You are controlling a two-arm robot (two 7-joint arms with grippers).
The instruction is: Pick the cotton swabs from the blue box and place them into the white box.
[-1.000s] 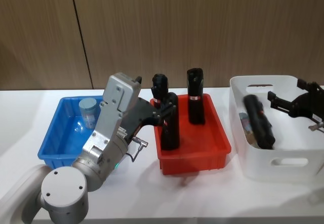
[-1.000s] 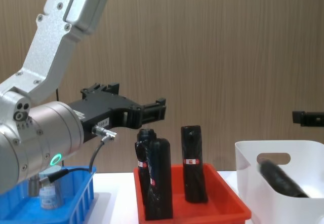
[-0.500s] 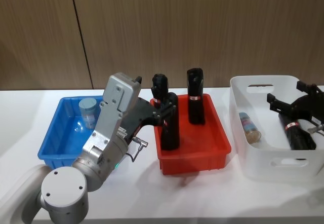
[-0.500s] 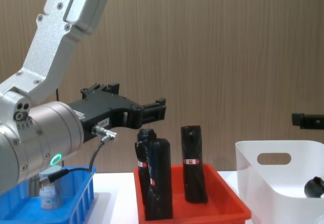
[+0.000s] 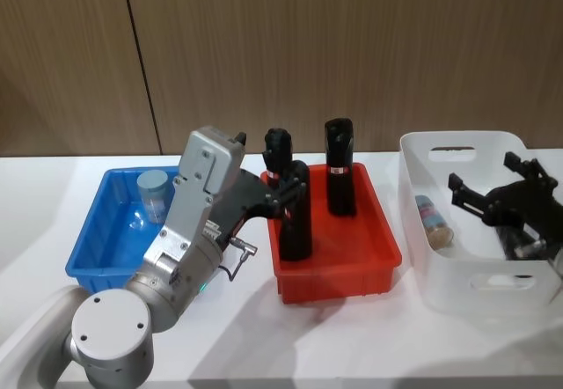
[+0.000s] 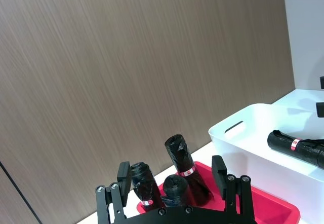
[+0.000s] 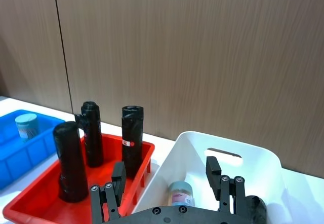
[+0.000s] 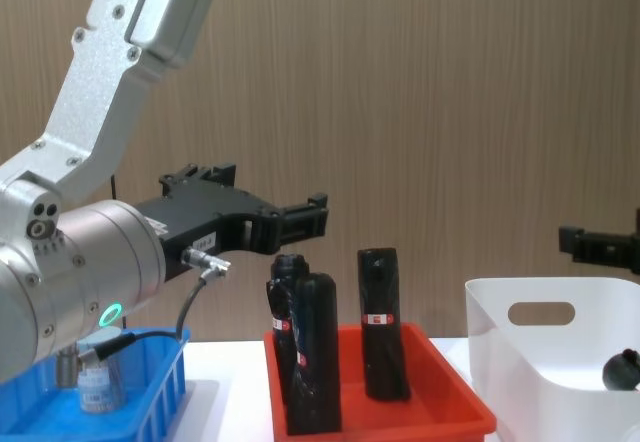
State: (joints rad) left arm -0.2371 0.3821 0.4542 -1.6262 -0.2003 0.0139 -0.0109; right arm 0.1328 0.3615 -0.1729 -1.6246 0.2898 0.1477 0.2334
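One jar of cotton swabs (image 5: pixel 152 191) (image 8: pixel 99 380) (image 7: pixel 26 125) stands upright at the back of the blue box (image 5: pixel 92 248) (image 8: pixel 155 402) (image 7: pixel 15 150). Another jar of cotton swabs (image 5: pixel 431 217) (image 7: pixel 180 193) lies in the white box (image 5: pixel 479 279) (image 7: pixel 223 145) (image 8: pixel 520 372) (image 6: pixel 243 133). My right gripper (image 5: pixel 484 178) (image 7: pixel 166 176) (image 8: pixel 600 247) hovers open and empty over the white box. My left gripper (image 5: pixel 286 191) (image 8: pixel 300 217) (image 6: pixel 172 178) is open and empty above the red tray's left side, right of the blue box.
Between the two boxes sits a red tray (image 5: pixel 339 270) (image 8: pixel 450 412) holding three upright black bottles (image 5: pixel 339 169) (image 8: pixel 378 322). A black bottle (image 5: pixel 519 244) (image 6: pixel 298 148) lies in the white box beside the jar. A wood-panelled wall stands behind the white table (image 5: pixel 352 345).
A black bottle dropped from my right gripper and came to rest in the white box. The right gripper then shifted a little to the left. The left arm has not moved.
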